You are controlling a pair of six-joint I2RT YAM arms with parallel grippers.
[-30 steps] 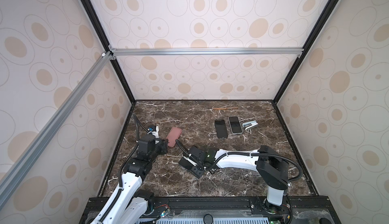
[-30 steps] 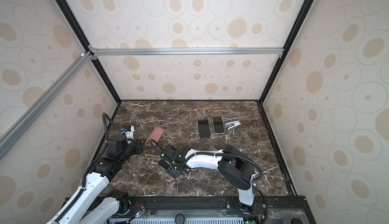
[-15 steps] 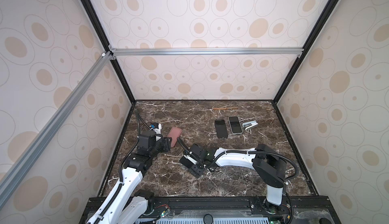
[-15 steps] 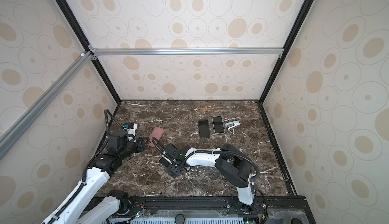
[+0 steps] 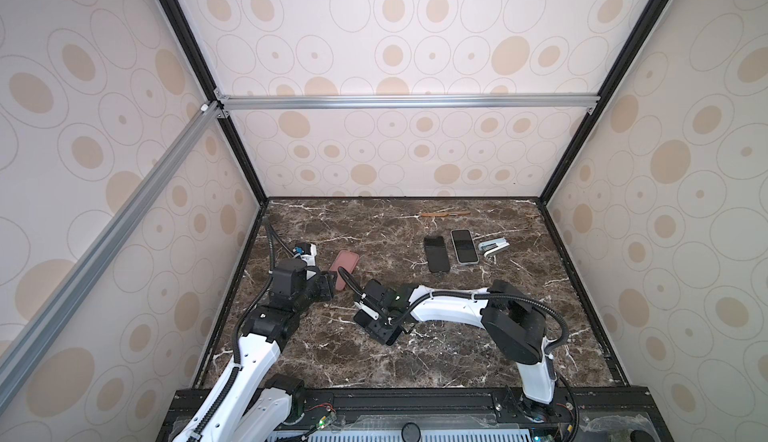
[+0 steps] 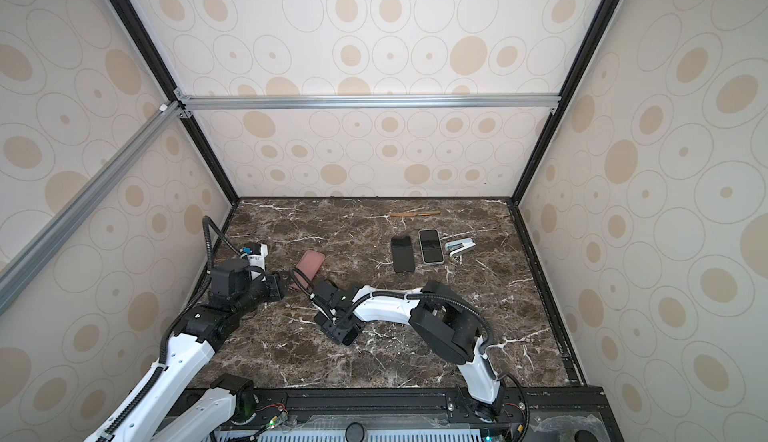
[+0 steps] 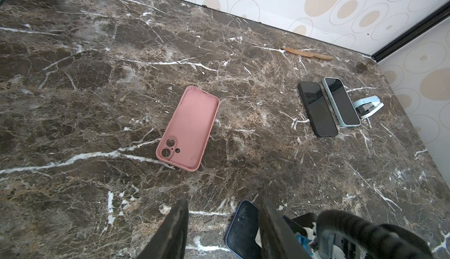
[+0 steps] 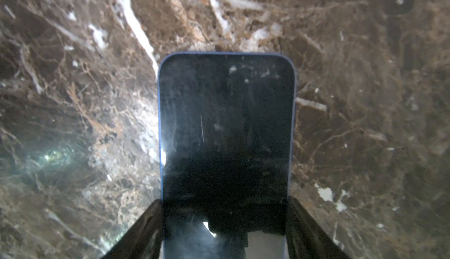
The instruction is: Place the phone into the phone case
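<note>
The pink phone case [image 5: 344, 269] [image 6: 309, 268] [image 7: 188, 127] lies hollow side up on the marble floor, left of centre. My left gripper [image 5: 328, 288] [image 6: 284, 282] [image 7: 222, 200] hovers at the case's near end, open, with nothing in its grip. A dark-screened phone [image 8: 226, 128] [image 7: 243, 228] [image 5: 360, 320] with a blue rim lies screen up, low over the floor. My right gripper [image 8: 224, 200] [image 5: 384, 332] [image 6: 343, 332] is shut on it, a finger against each long edge. The phone sits just right of the left gripper.
A black phone [image 5: 436, 254] and a light-blue phone [image 5: 464, 245] lie side by side at the back right, with a pale stapler [image 5: 493, 247] beside them. A wooden knife [image 5: 444, 213] lies by the back wall. Patterned walls enclose the floor.
My left arm has barely moved, keeping its gripper by the near end of the pink case. The right arm with the phone has barely shifted.
</note>
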